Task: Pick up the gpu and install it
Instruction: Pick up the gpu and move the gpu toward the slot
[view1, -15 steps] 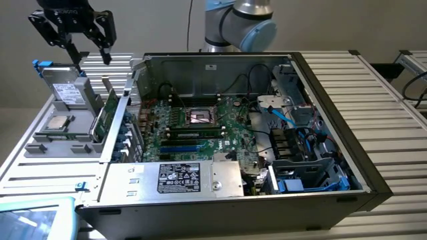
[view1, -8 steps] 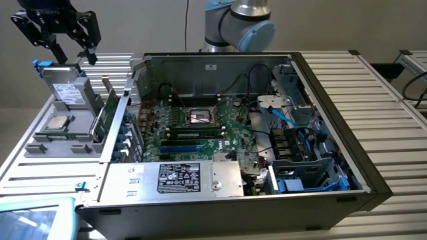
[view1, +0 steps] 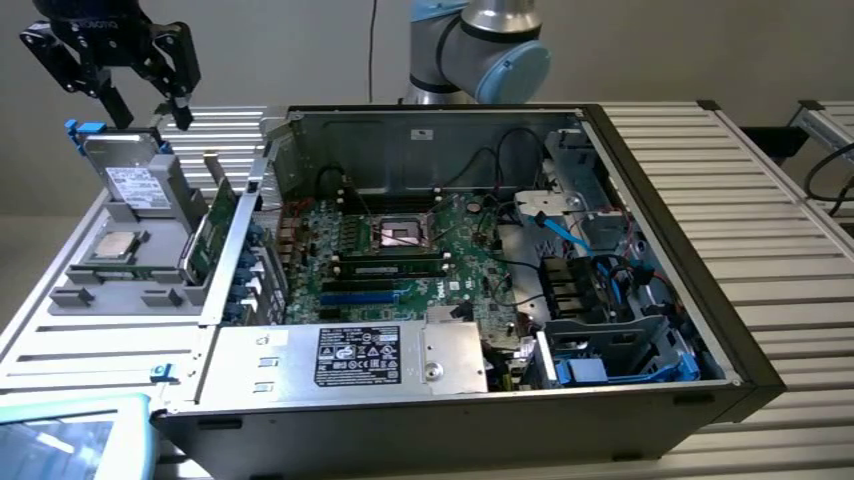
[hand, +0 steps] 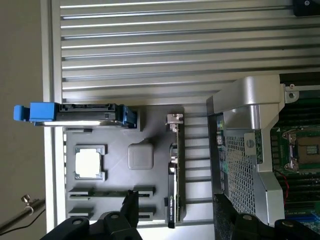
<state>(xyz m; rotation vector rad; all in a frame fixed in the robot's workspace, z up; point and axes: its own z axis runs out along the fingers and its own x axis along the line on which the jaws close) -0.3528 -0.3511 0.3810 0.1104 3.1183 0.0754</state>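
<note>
The gpu (view1: 214, 238) stands on its long edge in a slot of the grey holder tray (view1: 127, 290), green board facing the exterior view's right, just outside the computer case's wall. From the wrist camera the gpu (hand: 173, 185) appears edge-on, with its metal bracket toward the ribbed table. My black gripper (view1: 147, 110) hangs open and empty high above the tray's far end, over the hard drive. Neither finger (hand: 131, 200) reaches down beside the card, and the gripper (hand: 187, 220) does not touch the gpu.
The tray also holds an upright silver hard drive (view1: 134, 185) with blue clips (hand: 35, 112), a CPU (view1: 118, 245) and a RAM stick (hand: 110, 192). The open computer case (view1: 534, 390) shows its green motherboard (view1: 400, 260). The ribbed metal table (hand: 175, 50) surrounds everything.
</note>
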